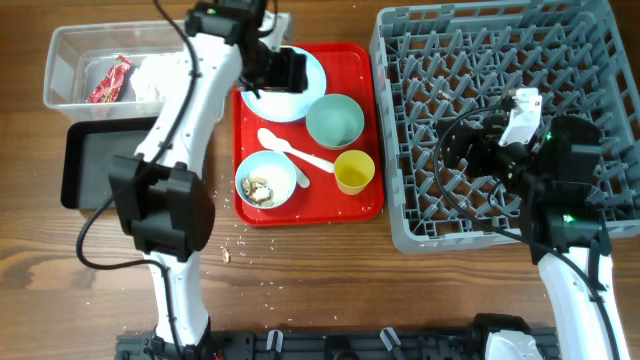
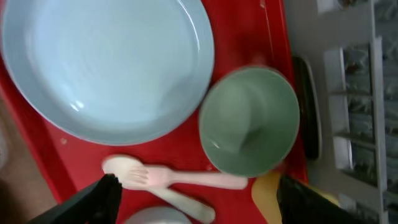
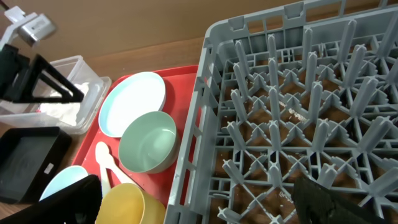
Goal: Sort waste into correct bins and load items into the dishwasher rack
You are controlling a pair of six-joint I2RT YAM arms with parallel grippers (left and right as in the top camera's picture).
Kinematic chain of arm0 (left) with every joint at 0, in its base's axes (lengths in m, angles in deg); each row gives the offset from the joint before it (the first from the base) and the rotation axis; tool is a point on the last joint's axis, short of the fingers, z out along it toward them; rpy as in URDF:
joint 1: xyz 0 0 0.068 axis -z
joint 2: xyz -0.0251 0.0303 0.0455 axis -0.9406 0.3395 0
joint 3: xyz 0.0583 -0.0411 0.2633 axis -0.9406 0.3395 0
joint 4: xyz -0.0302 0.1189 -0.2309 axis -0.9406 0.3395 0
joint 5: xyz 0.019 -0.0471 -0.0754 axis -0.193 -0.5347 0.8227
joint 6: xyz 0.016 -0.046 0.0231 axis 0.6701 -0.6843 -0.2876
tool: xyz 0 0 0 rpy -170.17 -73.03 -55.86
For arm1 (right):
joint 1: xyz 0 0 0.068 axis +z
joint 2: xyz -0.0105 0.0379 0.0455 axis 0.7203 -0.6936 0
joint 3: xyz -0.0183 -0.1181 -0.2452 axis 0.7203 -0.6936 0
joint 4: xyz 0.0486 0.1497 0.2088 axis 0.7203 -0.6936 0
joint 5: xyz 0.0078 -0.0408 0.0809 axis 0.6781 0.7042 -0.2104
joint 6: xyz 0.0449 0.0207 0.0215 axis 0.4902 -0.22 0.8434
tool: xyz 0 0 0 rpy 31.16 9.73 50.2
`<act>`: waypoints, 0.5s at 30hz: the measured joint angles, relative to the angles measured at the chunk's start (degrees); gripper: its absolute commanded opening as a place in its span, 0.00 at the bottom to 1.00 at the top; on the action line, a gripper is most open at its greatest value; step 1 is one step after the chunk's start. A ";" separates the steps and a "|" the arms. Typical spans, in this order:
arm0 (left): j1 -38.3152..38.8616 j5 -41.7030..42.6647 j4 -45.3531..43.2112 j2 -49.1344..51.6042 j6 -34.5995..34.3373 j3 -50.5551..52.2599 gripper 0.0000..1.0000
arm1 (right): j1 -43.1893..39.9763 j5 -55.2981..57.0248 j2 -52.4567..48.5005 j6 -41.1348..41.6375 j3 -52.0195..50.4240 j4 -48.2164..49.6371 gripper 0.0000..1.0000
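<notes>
My left gripper [image 1: 278, 70] is open and empty, hovering over the pale blue plate [image 1: 310, 90] at the back of the red tray; the left wrist view shows the plate [image 2: 106, 62] below open fingers [image 2: 199, 202]. The mint bowl [image 1: 335, 120], yellow cup [image 1: 353, 171], white spoon and fork [image 1: 295, 155] and a blue bowl [image 1: 265, 180] holding food scraps [image 1: 260, 188] sit on the tray. The clear tub [image 1: 70, 45] holds the red wrapper [image 1: 110, 80] and white napkin [image 1: 160, 75]. The black tray [image 1: 90, 165] lies in front of it. My right gripper [image 1: 465, 150] is open over the grey rack [image 1: 480, 60].
The red serving tray [image 1: 370, 205] lies between the bins and the rack. Small crumbs [image 1: 228, 255] lie on the wooden table in front of it. The left arm reaches over the black tray and the tub's right end.
</notes>
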 measured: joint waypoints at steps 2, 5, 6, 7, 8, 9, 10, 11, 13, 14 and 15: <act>1.86 1.81 4.63 0.00 0.07 0.02 0.75 | 0.00 0.00 -0.02 0.00 0.00 0.00 1.00; 4.39 5.84 9.62 0.00 0.00 0.00 0.75 | 0.00 0.00 -0.02 0.02 0.00 -0.02 1.00; 5.70 6.99 11.34 0.00 0.02 0.02 0.75 | 0.00 0.00 -0.02 0.02 0.00 -0.04 1.00; 7.26 7.85 12.61 0.00 0.02 0.02 0.74 | 0.00 0.00 -0.02 0.02 0.00 -0.09 1.00; 9.05 8.52 13.55 0.00 0.04 0.02 0.71 | 0.00 0.00 -0.02 0.02 0.00 -0.15 1.00; 10.75 8.85 14.08 0.00 0.04 0.02 0.72 | 0.02 0.00 -0.02 0.02 0.00 -0.26 1.00; 12.17 9.01 14.05 0.00 0.07 0.13 0.72 | 0.00 0.00 -0.02 0.02 0.00 -0.26 1.00; 13.86 8.57 13.46 -0.07 -0.09 0.81 0.72 | 0.00 0.00 -0.02 0.02 0.00 -0.28 1.00; 17.18 5.73 9.92 -0.20 -2.56 4.76 0.71 | 0.00 0.00 -0.04 0.02 0.00 -0.68 1.00; 18.25 4.28 7.91 -0.20 -3.87 6.84 0.70 | 0.00 0.00 -0.04 0.02 0.00 -0.90 1.00; 19.28 2.64 5.64 -0.17 -5.46 9.22 0.69 | 0.00 0.00 -0.04 0.02 0.00 -0.96 1.00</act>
